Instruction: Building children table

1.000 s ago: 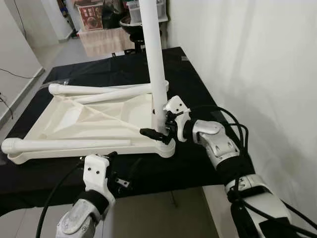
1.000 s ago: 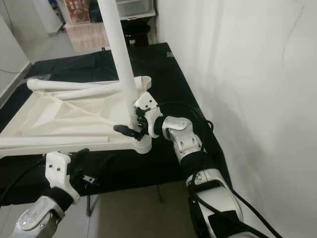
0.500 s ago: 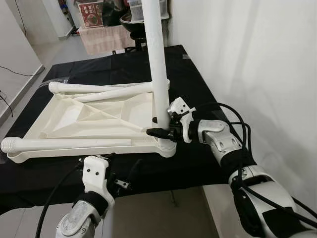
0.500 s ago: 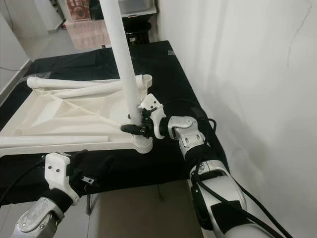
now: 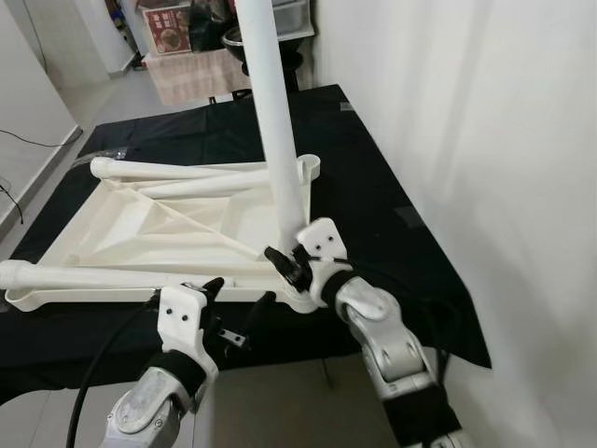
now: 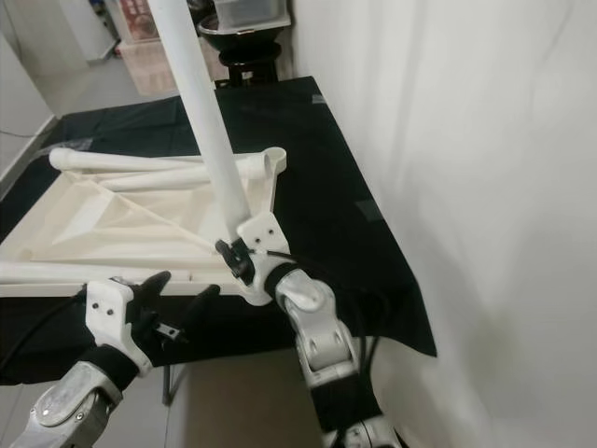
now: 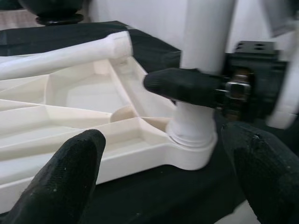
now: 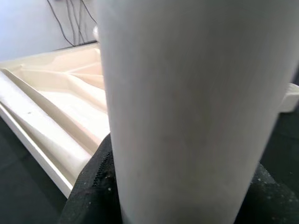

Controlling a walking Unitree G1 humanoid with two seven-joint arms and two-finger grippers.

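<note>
Since a second ago the upright white leg [image 5: 277, 140] leans over toward the robot's left at its top, and the right gripper [image 5: 291, 264] has swung round from the side to clasp it from the near edge, its arm now coming up from below. The leg's foot sits in the near right corner socket of the cream tabletop [image 5: 168, 229], which lies upside down on the black-draped table [image 5: 392, 201]. The right gripper's black fingers [image 7: 180, 86] are closed on the leg just above the socket — in the right wrist view the leg's white shaft [image 8: 196, 112] runs between them. Two more legs [image 5: 187, 170] lie flat along the tabletop's far edge, and another [image 5: 103, 275] along its near edge. The left gripper [image 5: 238, 301] hangs at the near table edge with its fingers spread wide, holding nothing — close to the socket, not touching it. A white wall [image 5: 485, 131] runs along the right.
</note>
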